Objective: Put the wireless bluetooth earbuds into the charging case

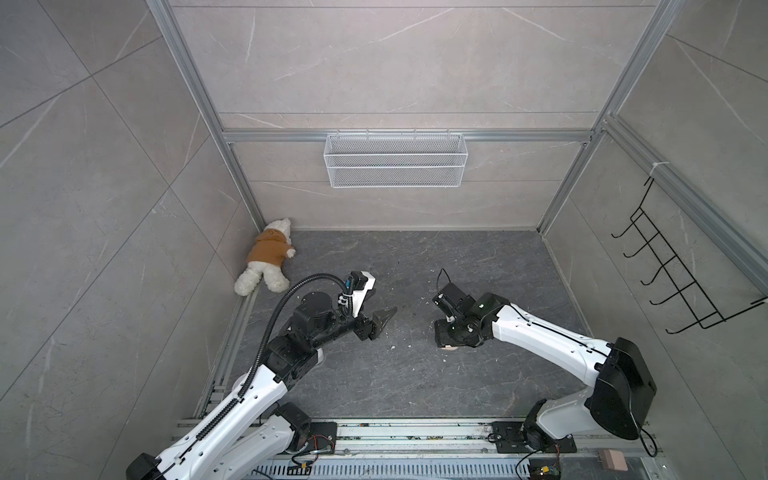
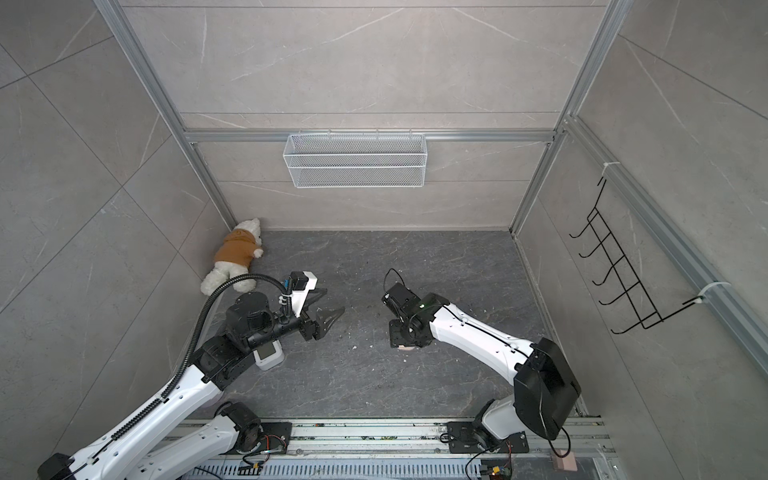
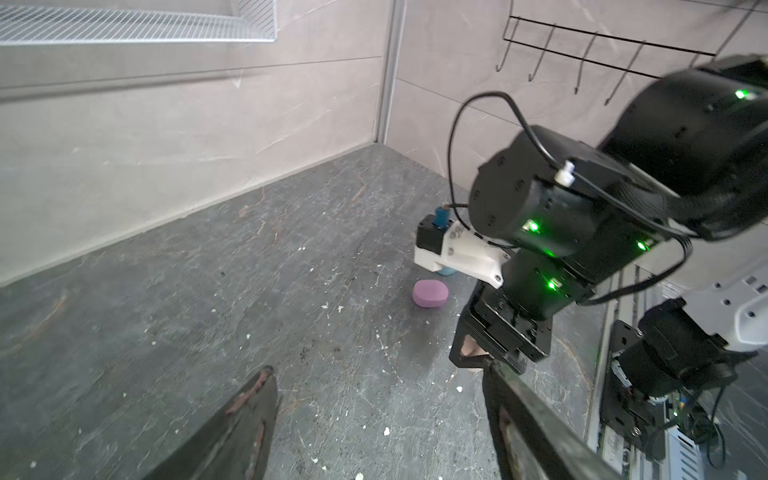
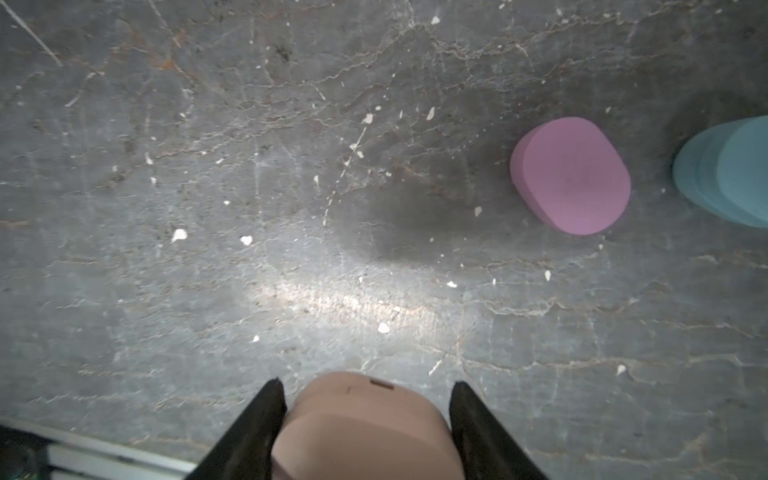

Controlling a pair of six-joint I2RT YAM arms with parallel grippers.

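- Saw no loose wireless bluetooth earbuds in any view; could not rule out some hidden inside the closed cases.
- Found the peach charging case [image 4: 365, 428] held up above the dark table [image 4: 166, 249], lid shut, with its seam running across from one finger to the other.
- Noted the right gripper [image 4: 366, 384] pointing down over it, a finger against each side: clasped on the peach charging case, judging from the right wrist view.
- Located the lilac-pink case [image 4: 571, 174] lying flat and closed, apart from those jaws, and the light blue case [image 4: 727, 170] near it, partly cut by the frame edge; could not tell the long axis of either.
- Found the left gripper [image 3: 379, 368] released, fingers wide apart, nothing between them, above bare table and aimed toward the right gripper.
- Judged the peach charging case to lie ahead of the left jaws, across the middle, with the right arm clearly nearer; judged opening the lid to be needed first.
- Noticed a white box-like thing [image 2: 268, 355] under the left arm; could not identify it.
- Saw the wire basket [image 1: 395, 160] on the back wall with nothing visible inside, and a plush bear [image 1: 268, 257] in the far corner.
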